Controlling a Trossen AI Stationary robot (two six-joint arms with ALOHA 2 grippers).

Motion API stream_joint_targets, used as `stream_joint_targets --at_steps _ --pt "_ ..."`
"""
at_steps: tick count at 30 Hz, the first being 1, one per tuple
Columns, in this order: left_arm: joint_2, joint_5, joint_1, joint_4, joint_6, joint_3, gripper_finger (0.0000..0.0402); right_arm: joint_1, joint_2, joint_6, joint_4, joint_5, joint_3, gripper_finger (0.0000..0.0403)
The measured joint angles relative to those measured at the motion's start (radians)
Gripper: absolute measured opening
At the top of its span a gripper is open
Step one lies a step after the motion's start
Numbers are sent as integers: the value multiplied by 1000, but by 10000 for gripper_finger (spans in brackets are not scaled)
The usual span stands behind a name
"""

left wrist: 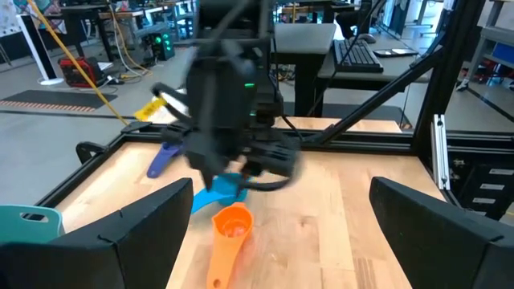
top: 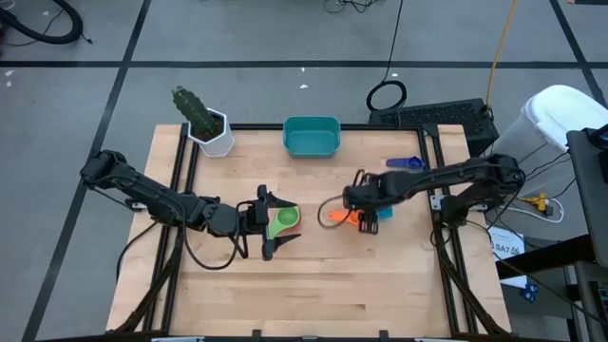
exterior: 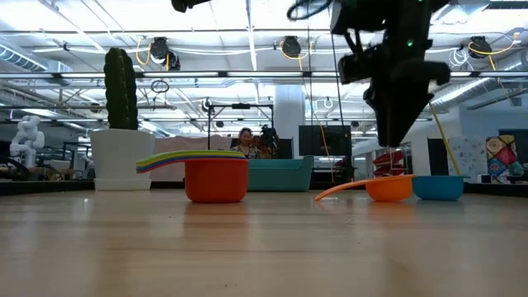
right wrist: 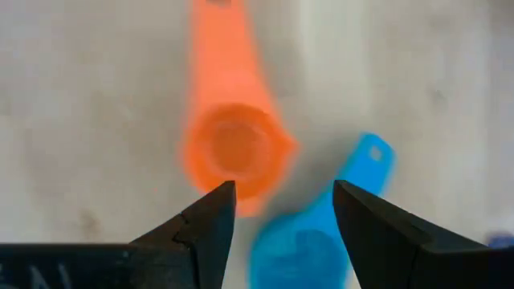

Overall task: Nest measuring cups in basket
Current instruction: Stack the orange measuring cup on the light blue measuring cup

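The right gripper (right wrist: pixel 277 213) hangs released over the small orange plastic scoop (right wrist: pixel 234 152) and light blue scoop (right wrist: pixel 301 245), well short of the teal plastic basket (top: pixel 311 137); descending, a finger might nudge the blue one; the left gripper (top: pixel 269 224), spread wide, is high above the stacked scoops (top: pixel 282 221).

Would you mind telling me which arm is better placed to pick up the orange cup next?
The right. Its gripper hangs open directly over the orange cup, beside the light blue cup. The left gripper sits farther off, open high above the stacked cups.
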Motion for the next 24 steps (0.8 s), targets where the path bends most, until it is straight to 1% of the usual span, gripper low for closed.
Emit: stream_joint_targets --at_steps 4,8,15,18,24 --pt "0 0 0 0 -7 0 379 89 20 21 31 -12 0 201" --pt "0 0 0 -2 -7 0 379 132 63 27 23 -9 0 201" --pt "0 0 0 -2 -8 0 379 139 174 -13 1 -8 0 201" --pt "0 0 0 -7 -8 0 379 134 217 -34 0 13 0 201" --pt "0 0 0 -8 -10 0 379 112 261 -49 0 13 -1 201"
